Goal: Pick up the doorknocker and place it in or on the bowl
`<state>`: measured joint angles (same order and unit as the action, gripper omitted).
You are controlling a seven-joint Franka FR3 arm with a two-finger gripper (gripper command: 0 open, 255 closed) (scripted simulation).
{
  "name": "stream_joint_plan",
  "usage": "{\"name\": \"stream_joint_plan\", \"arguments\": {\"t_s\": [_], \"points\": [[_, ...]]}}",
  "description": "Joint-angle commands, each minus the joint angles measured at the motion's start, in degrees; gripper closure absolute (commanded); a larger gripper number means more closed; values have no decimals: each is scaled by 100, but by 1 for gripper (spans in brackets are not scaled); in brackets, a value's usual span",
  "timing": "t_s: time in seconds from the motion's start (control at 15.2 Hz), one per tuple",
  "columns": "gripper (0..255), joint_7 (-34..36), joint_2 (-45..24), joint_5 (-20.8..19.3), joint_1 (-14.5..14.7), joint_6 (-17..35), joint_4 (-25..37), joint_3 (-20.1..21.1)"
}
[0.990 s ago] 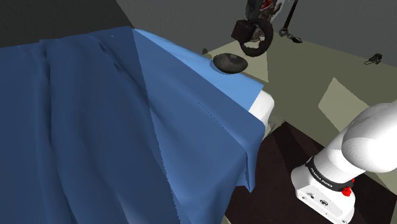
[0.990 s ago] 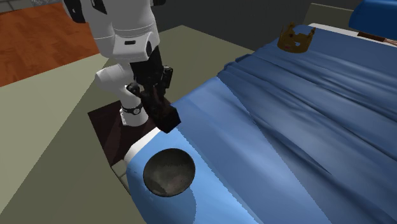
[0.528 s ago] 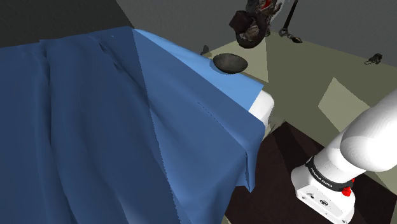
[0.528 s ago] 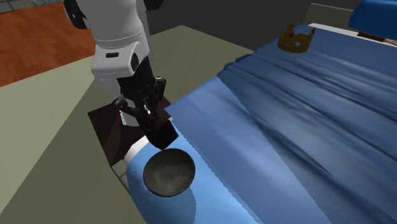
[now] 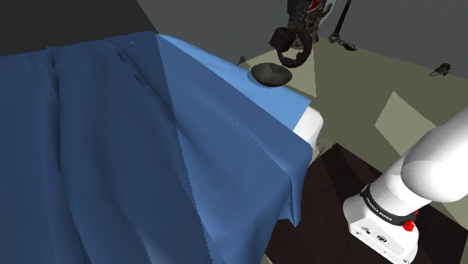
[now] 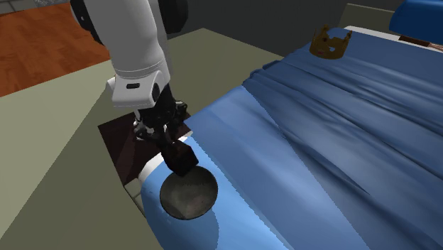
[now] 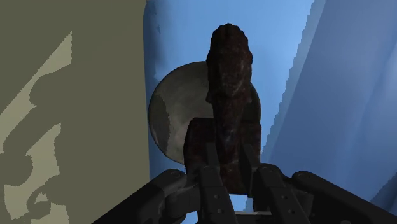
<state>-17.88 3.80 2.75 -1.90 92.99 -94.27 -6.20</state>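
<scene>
Holding the doorknocker over the bowl at the bed's corner

The black hand [image 7: 232,177] is pinching a dark, rough doorknocker [image 7: 230,83]. In the wrist view both fingers [image 7: 213,181] press against the lower part of its plate from either side. The knocker's long body reaches away from the hand, and its far end lies across the round grey bowl [image 7: 167,121] beneath it.

In the shoulder view the hand [image 5: 298,28] hangs above the far corner of the bed [image 5: 112,150]. The doorknocker [image 5: 292,51], with its curved ring lowest, sits just over the dark bowl [image 5: 271,74]. Whether ring and bowl touch cannot be told.

In the second exterior view the white arm [image 6: 135,50] comes down from the top edge. The hand [image 6: 162,131] points at the bed's near corner, and the doorknocker [image 6: 182,158] is tilted so that its lower end meets the rim of the bowl [image 6: 188,195] on the side nearest the arm.

The bowl rests upright on the blue sheet [image 6: 319,163], close to the bed's edge where a white strip of mattress [image 6: 152,169] shows.

A small brown crown [image 6: 329,42] sits on the sheet near the far end of the bed, well apart from the bowl. The stand [image 5: 379,221] is on a dark mat [image 5: 330,187] beside the bed, on an olive floor [image 6: 64,142].
</scene>
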Motion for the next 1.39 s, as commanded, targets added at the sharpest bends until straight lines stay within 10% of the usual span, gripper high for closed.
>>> {"name": "stream_joint_plan", "arguments": {"t_s": [0.0, 1.25, 1.32], "points": [[255, 4, 39, -4, 5, 180, -212, 7], [255, -28, 142, -9, 7, 1058, -1194, 12], [0, -28, 142, -9, 7, 1058, -1194, 12]]}}
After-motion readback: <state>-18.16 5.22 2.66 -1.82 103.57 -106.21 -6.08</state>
